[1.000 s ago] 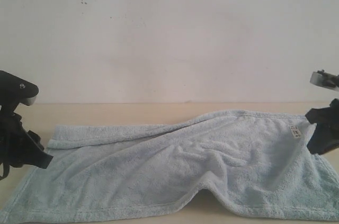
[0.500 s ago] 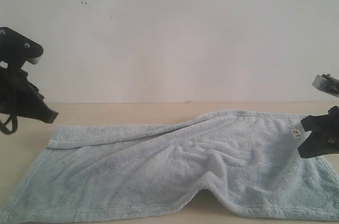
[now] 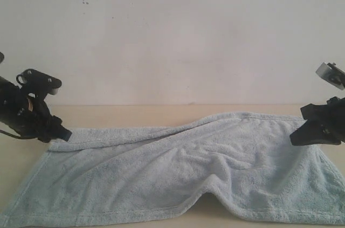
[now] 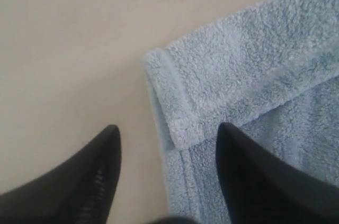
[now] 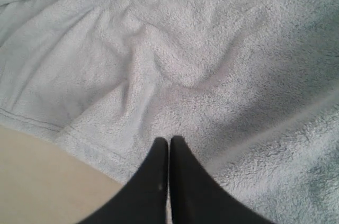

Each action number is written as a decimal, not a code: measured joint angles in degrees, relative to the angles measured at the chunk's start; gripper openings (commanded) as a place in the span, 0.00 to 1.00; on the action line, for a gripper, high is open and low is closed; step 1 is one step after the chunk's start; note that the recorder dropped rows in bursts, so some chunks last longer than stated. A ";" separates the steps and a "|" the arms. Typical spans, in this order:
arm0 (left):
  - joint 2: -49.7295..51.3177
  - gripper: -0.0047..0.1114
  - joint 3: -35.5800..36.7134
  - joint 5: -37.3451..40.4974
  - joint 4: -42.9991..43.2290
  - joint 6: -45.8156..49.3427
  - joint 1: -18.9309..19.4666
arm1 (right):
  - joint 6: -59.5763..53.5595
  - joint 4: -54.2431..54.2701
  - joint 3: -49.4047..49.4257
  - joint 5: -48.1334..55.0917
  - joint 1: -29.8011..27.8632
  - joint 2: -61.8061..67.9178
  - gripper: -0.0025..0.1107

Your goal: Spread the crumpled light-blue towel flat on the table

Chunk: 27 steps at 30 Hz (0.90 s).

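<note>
The light-blue towel lies spread across the beige table. Its far left edge is folded over onto itself, and a hump lifts its front hem near the middle. My left gripper is open at the folded far-left corner. In the left wrist view that corner of the towel sits between the spread fingers of the gripper. My right gripper hovers at the towel's far right end, fingers shut with nothing between them, above wrinkled towel. The white tag is hidden behind it.
A white wall with small dark specks rises behind the table. Bare table shows beyond the towel's left corner and beside its hem.
My left gripper rose from beside the towel, then came down at the folded far-left corner. The right gripper moved up and left, now covering the tag. The towel has not shifted.
</note>
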 measured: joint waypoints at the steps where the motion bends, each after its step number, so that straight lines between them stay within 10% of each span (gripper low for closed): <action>1: 1.39 0.46 -0.75 0.13 -0.44 0.00 0.25 | -0.46 0.29 0.00 0.00 0.00 0.00 0.02; 8: 5.39 0.46 -3.51 0.02 -12.09 4.61 3.09 | -2.92 2.46 0.00 0.00 0.00 0.00 0.02; 17: 7.75 0.46 -3.77 0.04 -66.20 49.10 5.55 | -5.49 4.19 0.00 0.00 0.00 0.00 0.02; 27: 7.75 0.43 -3.77 0.04 -70.15 56.37 6.00 | -5.71 4.90 0.00 0.36 0.00 0.00 0.02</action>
